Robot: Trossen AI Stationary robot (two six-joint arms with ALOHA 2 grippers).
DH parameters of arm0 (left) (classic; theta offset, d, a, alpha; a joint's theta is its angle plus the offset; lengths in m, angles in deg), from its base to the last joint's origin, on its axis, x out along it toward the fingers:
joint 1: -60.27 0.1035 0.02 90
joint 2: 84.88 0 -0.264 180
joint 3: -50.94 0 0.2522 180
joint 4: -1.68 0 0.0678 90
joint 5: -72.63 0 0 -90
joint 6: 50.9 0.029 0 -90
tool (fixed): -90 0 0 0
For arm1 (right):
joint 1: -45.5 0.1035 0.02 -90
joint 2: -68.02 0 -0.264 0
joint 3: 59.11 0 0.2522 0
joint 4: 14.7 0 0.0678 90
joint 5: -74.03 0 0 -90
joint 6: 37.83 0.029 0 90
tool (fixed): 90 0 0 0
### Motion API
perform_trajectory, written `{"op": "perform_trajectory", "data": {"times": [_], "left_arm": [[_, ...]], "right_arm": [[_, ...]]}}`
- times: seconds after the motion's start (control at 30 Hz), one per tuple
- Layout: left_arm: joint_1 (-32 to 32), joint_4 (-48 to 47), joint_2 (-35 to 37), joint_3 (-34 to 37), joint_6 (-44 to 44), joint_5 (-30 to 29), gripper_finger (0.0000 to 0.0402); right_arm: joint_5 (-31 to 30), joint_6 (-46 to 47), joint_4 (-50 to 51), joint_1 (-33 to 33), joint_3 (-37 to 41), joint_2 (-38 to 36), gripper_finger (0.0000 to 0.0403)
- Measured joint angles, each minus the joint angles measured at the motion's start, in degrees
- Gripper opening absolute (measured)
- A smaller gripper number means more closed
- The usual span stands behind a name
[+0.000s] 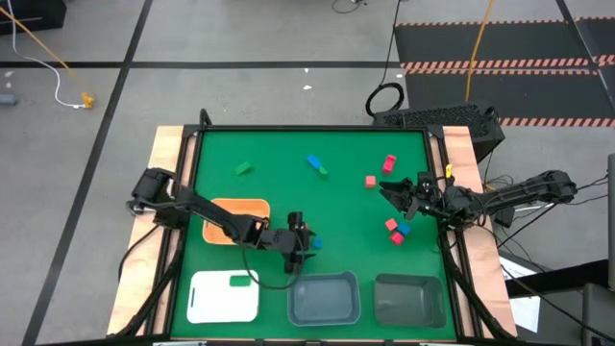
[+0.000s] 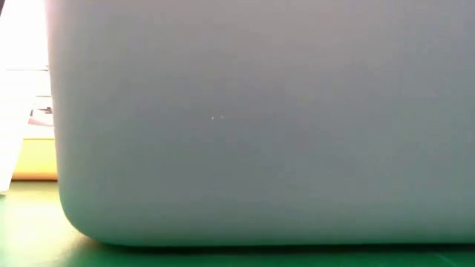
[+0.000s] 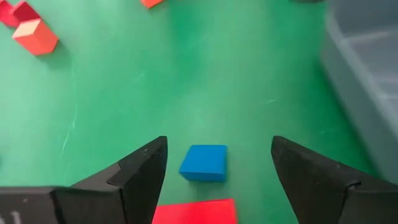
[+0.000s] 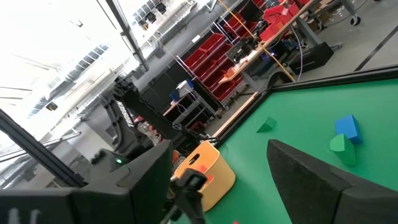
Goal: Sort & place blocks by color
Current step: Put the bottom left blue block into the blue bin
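Left gripper spread wide over a small blue cube

The cube lies on the green mat between the fingers, untouched, just beside the translucent grey tray. The right gripper hangs open near scattered red blocks.

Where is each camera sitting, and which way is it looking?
High view: above the table, looking straight down; shows both arms, the left gripper, the right gripper.
Low view: at table height, filled by a grey tray wall; no arm shows.
Left wrist view: looks past open fingers at a blue block.
Right wrist view: looks across the table into the room, past its own fingers.
Shared: the orange tray appears in high and right wrist views.
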Motion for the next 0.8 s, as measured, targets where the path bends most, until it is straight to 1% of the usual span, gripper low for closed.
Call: {"op": "perform_trajectory", "data": {"times": [0.2, 0.3, 0.6, 0.7, 0.8], "left_arm": [[2.0, 2.1, -3.3, 0.0, -0.1, 0.0, 0.0295], [2.6, 2.0, -4.1, 0.0, -0.7, 1.3, 0.0292], [4.6, 1.1, -4.2, 0.0, -1.0, 1.8, 0.0289], [5.3, 0.1, -4.2, 0.0, -1.6, 4.2, 0.0289], [5.5, 0.1, -4.2, 0.0, -1.9, 5.0, 0.0286]], "right_arm": [[0.0, -0.1, 0.0, 0.0, 0.0, 0.0, 0.0254], [0.0, 0.0, 0.0, 0.0, 0.0, 0.0, 0.0254], [0.0, -0.1, 0.0, 0.0, 0.0, 0.0, 0.0254], [0.0, 0.0, 0.0, 0.0, 0.0, 0.0, 0.0254], [0.0, 0.0, 0.0, 0.0, 0.0, 0.0, 0.0254]]}}
